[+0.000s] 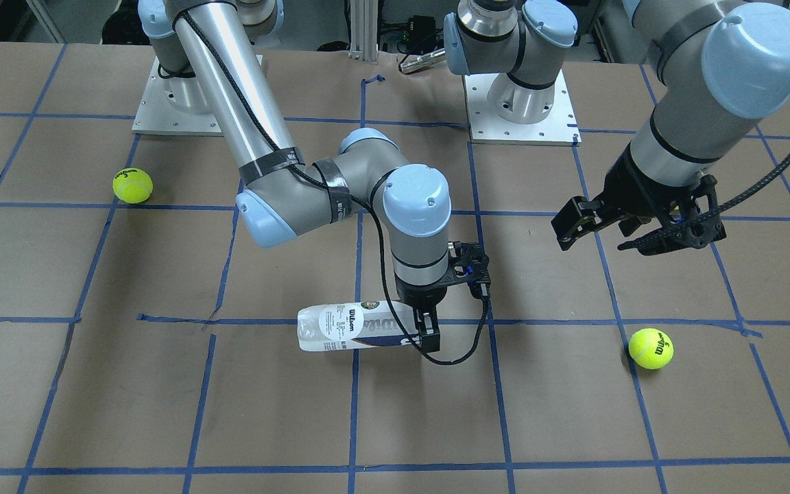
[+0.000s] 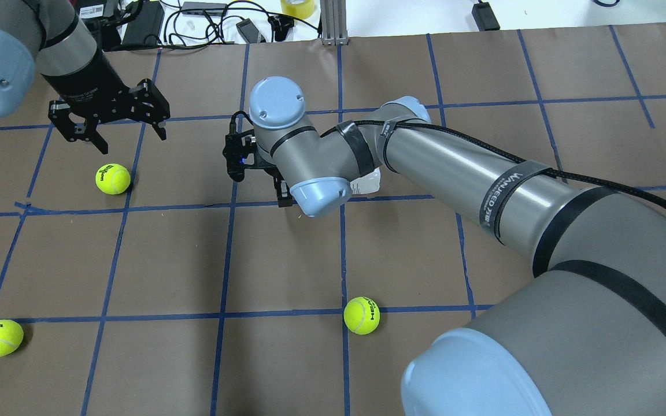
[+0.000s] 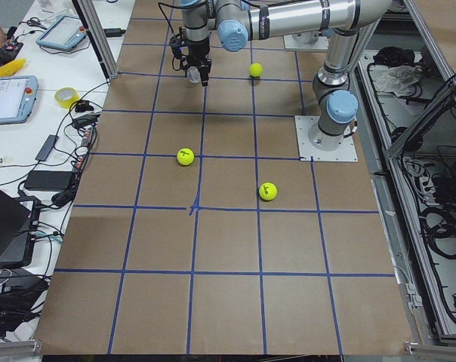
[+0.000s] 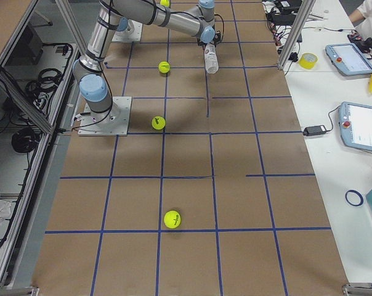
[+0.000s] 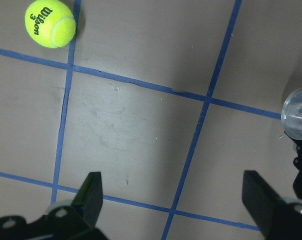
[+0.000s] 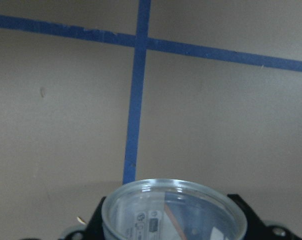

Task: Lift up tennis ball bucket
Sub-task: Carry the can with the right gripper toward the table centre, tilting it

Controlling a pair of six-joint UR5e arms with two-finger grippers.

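Now the tennis ball bucket (image 1: 350, 328) lies horizontal, one end clenched in the right tool (image 1: 426, 333).

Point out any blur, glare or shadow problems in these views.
Right wrist view: the tennis ball bucket sits so close that its clear rim looks slightly soft, with pale reflections. Left wrist view: the left gripper is a dark silhouette, with a pale patch on the table. Front-facing view: glare streaks the right arm.
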